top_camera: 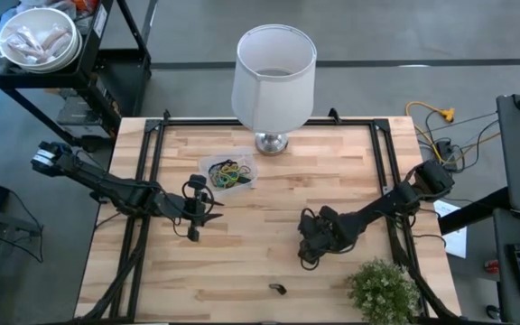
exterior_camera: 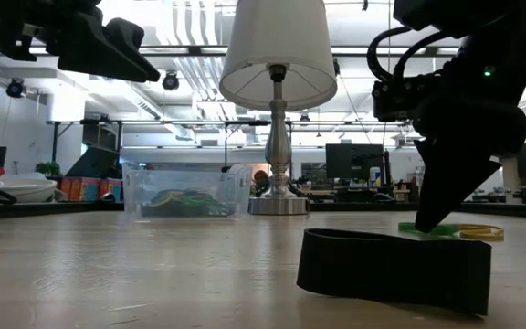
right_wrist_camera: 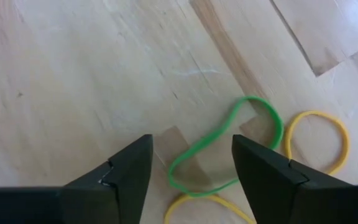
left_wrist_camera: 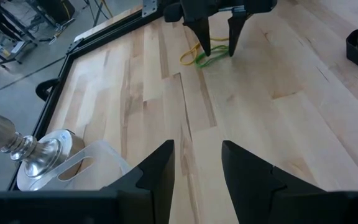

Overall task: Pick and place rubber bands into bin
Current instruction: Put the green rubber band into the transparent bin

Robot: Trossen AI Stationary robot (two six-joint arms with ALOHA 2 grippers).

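Lying flat on the table (top_camera: 242,253), a green band (right_wrist_camera: 229,146) and two yellow bands (right_wrist_camera: 319,140) wait just under the right hand (right_wrist_camera: 191,171). A wide black band (exterior_camera: 395,270) sits alone near the front edge. The bin (top_camera: 227,172), close to the lamp (top_camera: 273,77), already has a pile of bands in it, so much of the job looks done, but these few are left. The right hand points down over the green band with its fingers apart, holding nothing. The left hand (left_wrist_camera: 197,171) hangs near the bin, open and empty too.
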